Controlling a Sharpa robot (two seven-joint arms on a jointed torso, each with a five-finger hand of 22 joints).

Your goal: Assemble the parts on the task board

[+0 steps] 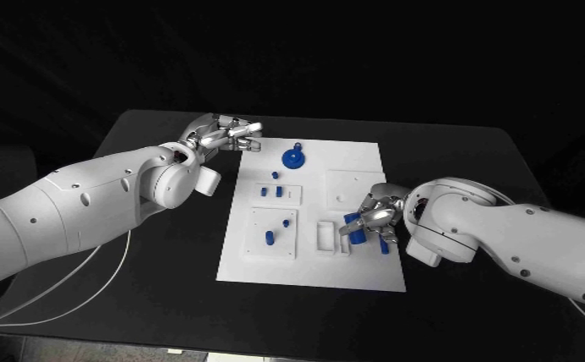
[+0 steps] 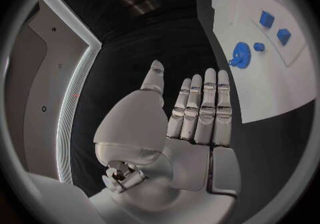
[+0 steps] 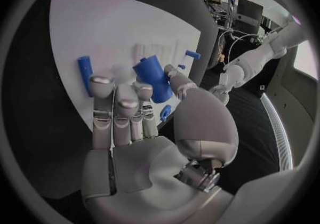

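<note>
Head view, near edge: we see the task board (image 1: 311,271) lying flat on the black tabletop (image 1: 159,294), its near part bare.
Right robot hand: we find the right robot hand (image 1: 372,220) over the board's right side, near the robot, fingers curled around a blue cylinder (image 3: 153,77); the right wrist view shows thumb and fingers closed on it.
Loose part beside it: we note a long blue bar (image 3: 85,73) lying on the board just beside those fingers, apart from them.
Middle of the board: we see small blue pieces (image 1: 276,190) standing in a raised frame, and two more (image 1: 276,228) in the square plate nearer the robot.
Far part of the board: we see a blue gear (image 1: 294,158) sitting by the board's far left corner.
Left robot hand: we find the left robot hand (image 1: 226,135) off the board's far left corner, over the tabletop; in the left wrist view its fingers are straight, side by side, holding nothing.
Step in hand: we judge the right hand is carrying the cylinder to its seat; which seat we cannot tell.
Next move: we think it calls for lining the cylinder up over its seat, then pressing down gently.
</note>
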